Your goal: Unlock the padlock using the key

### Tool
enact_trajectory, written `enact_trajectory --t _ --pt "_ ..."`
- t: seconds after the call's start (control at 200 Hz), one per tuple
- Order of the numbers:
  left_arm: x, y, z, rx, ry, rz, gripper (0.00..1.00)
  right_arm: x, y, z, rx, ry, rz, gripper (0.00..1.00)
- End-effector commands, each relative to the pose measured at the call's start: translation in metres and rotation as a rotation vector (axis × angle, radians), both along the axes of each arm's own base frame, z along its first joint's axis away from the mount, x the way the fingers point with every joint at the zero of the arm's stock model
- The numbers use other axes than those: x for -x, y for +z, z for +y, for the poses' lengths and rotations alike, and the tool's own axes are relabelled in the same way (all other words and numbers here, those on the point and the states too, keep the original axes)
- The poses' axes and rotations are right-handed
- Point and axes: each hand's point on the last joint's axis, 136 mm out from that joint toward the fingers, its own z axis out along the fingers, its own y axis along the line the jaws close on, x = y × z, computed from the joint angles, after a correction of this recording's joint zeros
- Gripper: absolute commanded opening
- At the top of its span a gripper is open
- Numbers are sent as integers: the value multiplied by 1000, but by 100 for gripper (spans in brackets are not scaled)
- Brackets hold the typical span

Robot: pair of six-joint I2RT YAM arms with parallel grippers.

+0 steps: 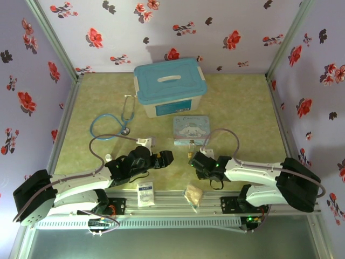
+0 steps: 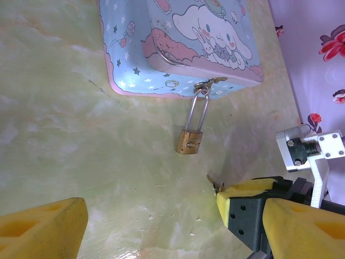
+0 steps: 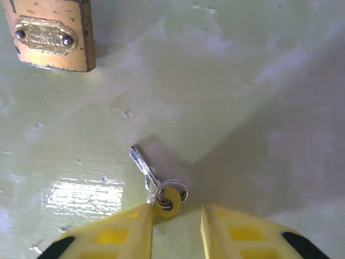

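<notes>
Counter (image 1: 242, 118): pale yellow-green, mottled, glossy in patches. Walls (image 1: 215, 32): lilac, printed with red and dark flowers.

A light-blue lidded storage box (image 1: 170, 86) with a white handle is set at the far middle of the counter. A blue-tubed stethoscope (image 1: 125, 130) is coiled just beside it, to the left.

A cartoon tin (image 1: 191, 131), pale blue with a white long-eared character on the lid, is placed near the box on its near side.

At the near edge, a small white packet (image 1: 145, 193) and a tan snack packet (image 1: 194, 195) are laid apart from each other.
</notes>
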Motion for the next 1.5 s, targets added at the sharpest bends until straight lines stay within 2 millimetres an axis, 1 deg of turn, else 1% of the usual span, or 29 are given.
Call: enact_trajectory --t 0.0,0.18,0.275,0.355,0.455,0.57,0.62,0.74,0.855,0.955,1.175,1.29,1.45,1.495 --pt "-6 7 -2 3 8 -31 85 -8 -16 8 -18 25 -14 26" --pt "-7 7 -2 0 7 -33 85 -13 -20 10 -43 42 -7 26" --pt "-7 8 -3 0 6 -35 85 -15 -21 8 -78 54 4 32" --pt "-7 8 -3 1 5 -36 85 -17 -20 6 -70 66 8 32" --pt "-6 8 -3 2 4 -38 85 -17 -24 0 -4 77 23 29" --pt "-8 9 -3 2 4 -43 85 -19 -33 2 32 88 43 26" --pt "-8 9 -3 0 4 -43 85 -21 -36 3 37 85 43 24" --pt "-8 9 -2 -8 1 -45 85 -23 -38 9 13 100 38 14" --pt "-10 6 0 -20 7 -42 85 -23 -31 14 -17 131 21 6" --pt "-12 5 -1 -29 5 -44 85 -23 -21 17 -52 153 -4 0" --pt "-13 -1 -13 -15 -23 -28 82 -21 -1 24 -150 183 -50 0" --pt "-12 2 -17 0 -34 -31 81 -19 7 26 -205 180 -75 0" --pt "-12 8 -21 29 -37 -47 79 -19 10 24 -256 164 -90 0" --pt "-13 9 -23 33 -40 -52 79 -18 13 27 -287 179 -98 0"
